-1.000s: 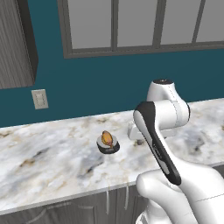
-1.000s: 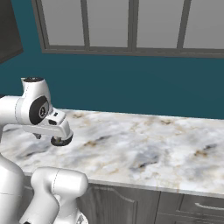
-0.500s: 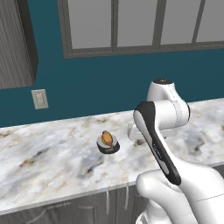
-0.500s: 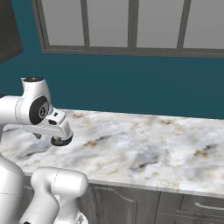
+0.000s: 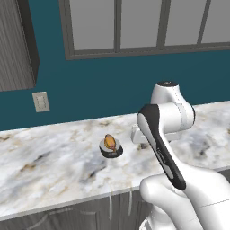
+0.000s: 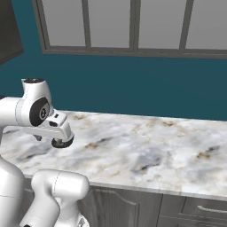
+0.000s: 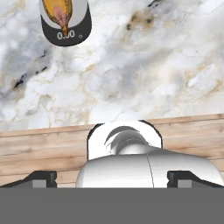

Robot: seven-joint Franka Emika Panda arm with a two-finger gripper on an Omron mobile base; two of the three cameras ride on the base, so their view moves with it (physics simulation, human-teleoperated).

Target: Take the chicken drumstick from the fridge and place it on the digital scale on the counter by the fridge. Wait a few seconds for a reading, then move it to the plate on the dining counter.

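Observation:
The golden-brown chicken drumstick (image 5: pixel 108 142) lies on the small dark round digital scale (image 5: pixel 112 152), in the middle of the marble counter (image 5: pixel 54 166). In the hand view the drumstick (image 7: pixel 60 11) and the scale (image 7: pixel 78 30) sit at the top left, and the scale's display reads 0.00. My gripper (image 7: pixel 117 179) is open and holds nothing, its fingertips (image 7: pixel 41 178) far apart at the bottom corners. My hand (image 5: pixel 137 134) hovers just to the right of the scale, apart from it. The fridge, the plate and the dining counter are out of view.
A teal wall with a window (image 5: pixel 134 27) backs the counter. A wall outlet (image 5: pixel 41 102) sits at the left, below a dark upper cabinet (image 5: pixel 15 45). The marble top (image 6: pixel 150 150) stretches far to the right. Grey panelled cabinets (image 6: pixel 133 208) stand under it.

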